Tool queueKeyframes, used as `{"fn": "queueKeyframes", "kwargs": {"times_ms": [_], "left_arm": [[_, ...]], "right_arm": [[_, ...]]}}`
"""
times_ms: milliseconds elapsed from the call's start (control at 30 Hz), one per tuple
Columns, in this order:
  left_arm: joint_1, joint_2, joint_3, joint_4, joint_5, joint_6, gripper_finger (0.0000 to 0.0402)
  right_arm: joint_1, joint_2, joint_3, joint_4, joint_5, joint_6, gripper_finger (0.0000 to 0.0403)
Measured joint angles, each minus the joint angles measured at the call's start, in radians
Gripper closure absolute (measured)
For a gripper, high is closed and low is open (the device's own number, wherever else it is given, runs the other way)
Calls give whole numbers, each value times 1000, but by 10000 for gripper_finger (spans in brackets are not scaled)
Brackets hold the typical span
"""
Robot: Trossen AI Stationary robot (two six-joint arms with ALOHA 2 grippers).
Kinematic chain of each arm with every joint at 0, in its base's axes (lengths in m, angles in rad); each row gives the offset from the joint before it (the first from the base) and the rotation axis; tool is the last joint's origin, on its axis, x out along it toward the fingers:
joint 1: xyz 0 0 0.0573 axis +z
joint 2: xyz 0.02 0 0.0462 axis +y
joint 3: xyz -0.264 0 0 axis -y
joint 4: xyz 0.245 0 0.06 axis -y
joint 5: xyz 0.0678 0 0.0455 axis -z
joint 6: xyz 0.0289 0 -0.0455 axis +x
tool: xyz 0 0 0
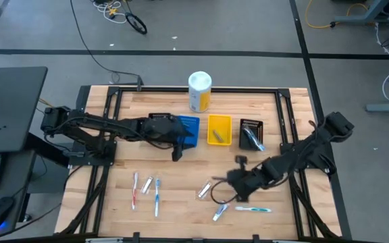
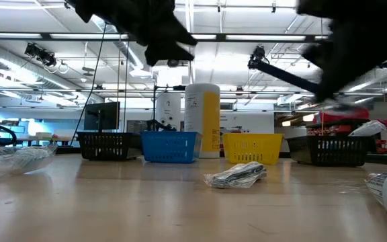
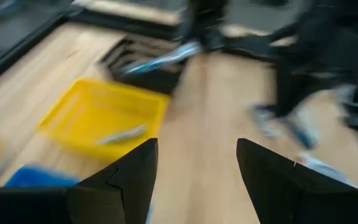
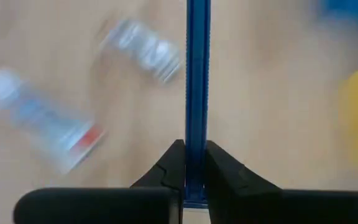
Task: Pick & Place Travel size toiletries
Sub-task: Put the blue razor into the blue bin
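**benchlurker:** How far along is the toiletry sort?

**gripfan:** Partway, I'd say. The right claw (image 4: 191,163) is clamped on a slim blue comb (image 4: 197,74), lifted off the counter (image 1: 181,202), so that one's mid-trip. Just beside it lie a small tube (image 1: 219,213) and a teal toothbrush (image 1: 253,209). Well off to its far side are a red toothbrush (image 1: 135,189), a silvery wrapped item and a blue toothbrush (image 1: 157,196), all unsorted.

**benchlurker:** And the bins?

**gripfan:** Beyond the right claw, the black bin (image 1: 250,133) has blue-handled stuff in it and the yellow bin (image 1: 219,129) holds one silvery item. The left claw (image 3: 196,163), fingers apart and empty, hangs by the blue bin (image 1: 188,128); can't tell what's in there. The white-and-yellow canister (image 1: 199,91) sits behind the bins.
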Motion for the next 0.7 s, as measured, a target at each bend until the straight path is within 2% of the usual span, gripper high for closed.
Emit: {"fn": "queueKeyframes", "kwargs": {"times_ms": [67, 167, 233, 400, 500, 600, 700], "left_arm": [[-10, 0, 0, 15, 39, 61, 173], [-32, 0, 0, 14, 26, 115, 173], [-47, 0, 0, 13, 23, 123, 173], [-79, 0, 0, 13, 19, 132, 173], [-90, 14, 1, 17, -26, 155, 175], [-96, 35, 0, 19, -52, 203, 187], [-97, 50, -2, 10, -70, 225, 206]], "right_arm": [[-49, 6, -3, 111, 97, -104, 367], [-137, 9, -25, 286, 105, -226, 367], [-190, 8, -32, 366, 62, -269, 367], [-290, 9, -35, 431, -29, -354, 367], [-333, 12, -35, 495, -76, -405, 367], [-358, 12, -35, 553, -133, -429, 367], [-370, 12, -35, 557, -136, -440, 367]]}}
